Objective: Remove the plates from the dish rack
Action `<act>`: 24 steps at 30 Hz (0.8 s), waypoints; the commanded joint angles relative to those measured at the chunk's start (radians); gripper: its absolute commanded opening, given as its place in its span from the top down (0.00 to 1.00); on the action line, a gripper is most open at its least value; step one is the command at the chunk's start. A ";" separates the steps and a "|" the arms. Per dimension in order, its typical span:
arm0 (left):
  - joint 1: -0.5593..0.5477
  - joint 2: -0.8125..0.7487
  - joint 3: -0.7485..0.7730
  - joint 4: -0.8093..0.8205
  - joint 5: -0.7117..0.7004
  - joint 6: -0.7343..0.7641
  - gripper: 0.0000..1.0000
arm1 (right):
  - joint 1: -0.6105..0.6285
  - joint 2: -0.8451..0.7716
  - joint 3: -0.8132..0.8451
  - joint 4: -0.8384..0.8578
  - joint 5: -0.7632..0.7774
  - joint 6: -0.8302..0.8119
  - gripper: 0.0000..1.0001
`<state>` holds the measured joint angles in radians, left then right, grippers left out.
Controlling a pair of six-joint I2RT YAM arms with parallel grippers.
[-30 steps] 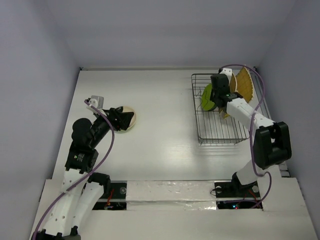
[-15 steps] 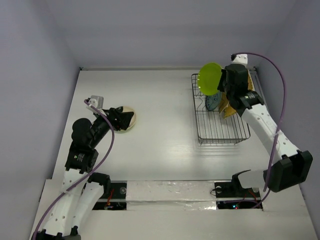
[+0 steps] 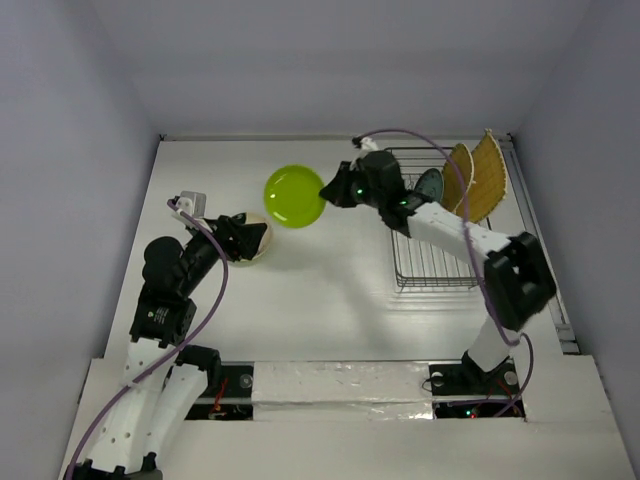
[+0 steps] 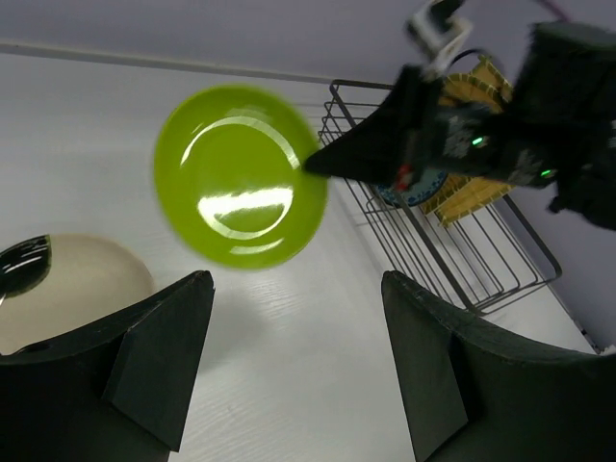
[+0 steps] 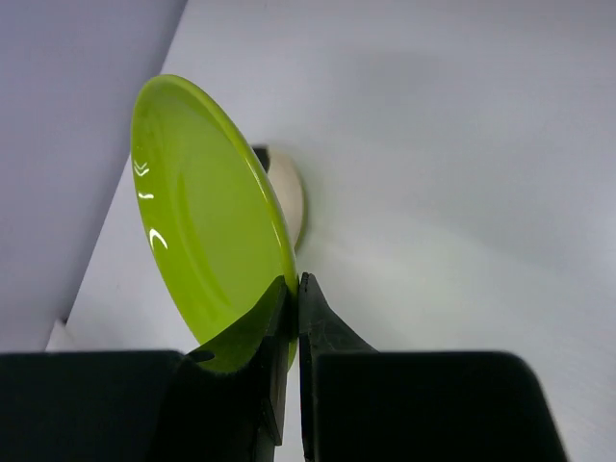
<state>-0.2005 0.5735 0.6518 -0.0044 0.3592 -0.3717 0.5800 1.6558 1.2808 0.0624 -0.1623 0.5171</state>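
Note:
My right gripper (image 3: 328, 192) is shut on the rim of a lime-green plate (image 3: 293, 196) and holds it in the air left of the dish rack (image 3: 440, 270), tilted on edge. The pinch shows in the right wrist view (image 5: 295, 289) on the plate (image 5: 202, 221). A dark teal plate (image 3: 428, 186) and two tan woven plates (image 3: 458, 175) (image 3: 488, 178) stand in the rack. My left gripper (image 3: 256, 238) is open and empty over a cream round plate (image 3: 258, 254) on the table. The left wrist view shows the green plate (image 4: 241, 173) ahead.
The wire rack (image 4: 481, 269) stands at the right back of the white table, near the right wall. The cream plate (image 4: 77, 289) lies at the left. Grey walls enclose the table on three sides.
My right arm has lifted the lime-green plate out of the rack and carried it left over the middle of the table. My left arm has not moved.

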 commanded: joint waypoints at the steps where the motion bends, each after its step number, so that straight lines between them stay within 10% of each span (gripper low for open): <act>1: 0.006 -0.014 0.012 0.044 0.004 -0.001 0.33 | 0.081 0.134 0.109 0.192 -0.143 0.156 1.00; 24: 0.006 -0.021 0.012 0.043 0.007 -0.001 0.33 | 0.236 0.530 0.292 0.191 -0.020 0.342 0.84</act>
<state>-0.2005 0.5652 0.6514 -0.0048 0.3592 -0.3717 0.8177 2.1689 1.5349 0.2100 -0.2115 0.8433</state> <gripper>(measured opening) 0.675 0.156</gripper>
